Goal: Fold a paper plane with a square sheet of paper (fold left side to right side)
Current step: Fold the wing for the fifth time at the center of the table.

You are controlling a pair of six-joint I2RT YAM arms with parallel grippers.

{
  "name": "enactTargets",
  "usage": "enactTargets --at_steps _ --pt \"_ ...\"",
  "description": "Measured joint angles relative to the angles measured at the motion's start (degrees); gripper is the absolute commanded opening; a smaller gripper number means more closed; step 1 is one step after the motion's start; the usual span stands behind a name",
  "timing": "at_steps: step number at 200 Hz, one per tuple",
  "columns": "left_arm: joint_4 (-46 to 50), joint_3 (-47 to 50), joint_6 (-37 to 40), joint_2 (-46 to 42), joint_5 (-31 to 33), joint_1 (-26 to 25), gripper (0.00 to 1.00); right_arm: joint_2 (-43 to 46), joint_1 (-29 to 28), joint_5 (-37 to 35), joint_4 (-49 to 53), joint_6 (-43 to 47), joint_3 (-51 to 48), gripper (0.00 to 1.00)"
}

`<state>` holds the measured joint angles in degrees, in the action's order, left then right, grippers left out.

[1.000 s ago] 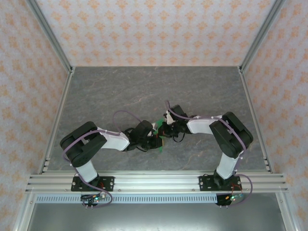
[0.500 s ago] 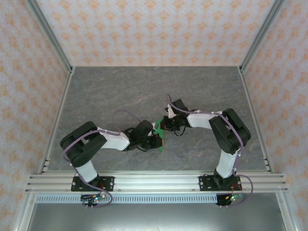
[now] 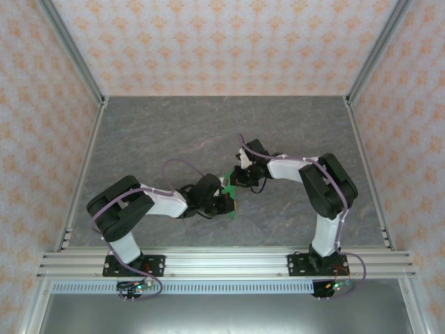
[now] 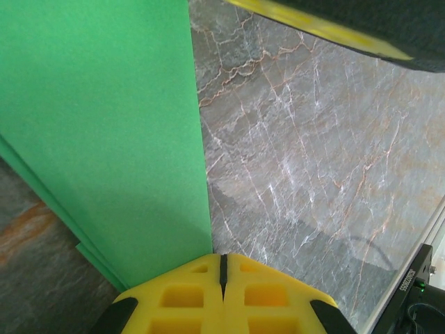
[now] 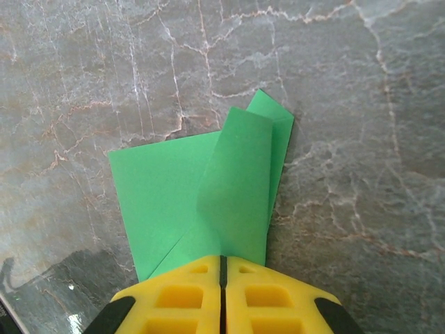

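The square sheet of paper (image 3: 228, 185), bright green and folded into layers, lies on the grey marbled table between the two arms. In the right wrist view the paper (image 5: 174, 181) shows a flat part on the left and a narrow flap rising toward the camera. My right gripper (image 5: 223, 261) is shut on the near end of that flap. The same gripper (image 3: 236, 182) sits at the paper's far side. My left gripper (image 4: 222, 259) is shut, its tips at the edge of the paper (image 4: 104, 125). That gripper (image 3: 226, 203) is at the paper's near side.
Aluminium frame rails (image 3: 361, 174) border the table (image 3: 174, 132) on the left, right and near sides, with patterned walls behind. The near rail is some way from the left gripper. Free table lies beyond the arms.
The right arm's wrist has drawn back toward the far side of the table, its gripper still at the paper. The left arm has not moved.
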<state>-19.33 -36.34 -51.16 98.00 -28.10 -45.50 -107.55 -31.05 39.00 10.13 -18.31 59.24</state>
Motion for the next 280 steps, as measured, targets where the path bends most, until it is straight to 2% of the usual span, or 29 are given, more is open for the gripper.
enactTargets --at_steps 71,135,221,280 --pt "-0.09 0.00 0.00 0.00 0.33 0.00 0.00 -1.81 1.20 2.16 1.07 -0.02 2.27 0.08" --pt "-0.17 0.00 0.00 0.00 0.33 0.00 0.00 -3.91 3.50 -1.70 -0.61 0.17 5.66 0.09" --pt "-0.20 0.00 0.00 0.00 0.35 0.00 0.00 -6.21 3.72 -1.38 3.26 1.05 9.66 0.09" --pt "-0.20 0.00 0.00 0.00 0.35 0.00 0.00 -3.96 6.45 -5.40 0.26 1.20 8.81 0.10"
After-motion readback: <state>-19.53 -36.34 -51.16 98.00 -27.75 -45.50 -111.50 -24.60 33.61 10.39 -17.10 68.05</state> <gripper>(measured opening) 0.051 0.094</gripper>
